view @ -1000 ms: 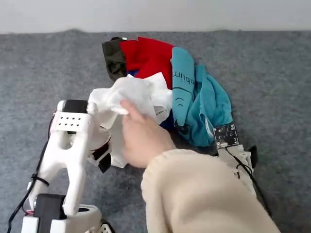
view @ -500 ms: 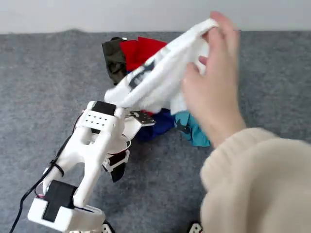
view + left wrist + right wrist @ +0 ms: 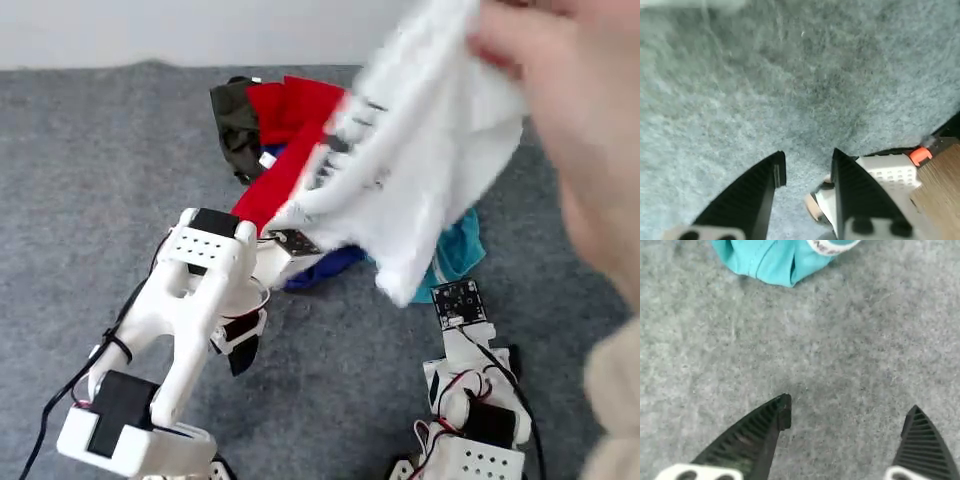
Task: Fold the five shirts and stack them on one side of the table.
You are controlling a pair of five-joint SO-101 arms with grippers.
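Left end effector (image 3: 807, 169) hangs empty over the bench (image 3: 70, 200), fingers a little parted. At the far middle lies a heap of shirts (image 3: 290, 115), the teal shirt (image 3: 457, 250) at its right edge, and a person's hand (image 3: 590, 130) holds the white shirt (image 3: 420, 170) up above them. Right end effector (image 3: 849, 416) gapes wide, empty, near the teal shirt.

left gripper (image 3: 808, 159): black jaws apart, nothing between them
surface: grey carpet (image 3: 790, 75)
beside jaws: white perforated arm part (image 3: 882, 175)
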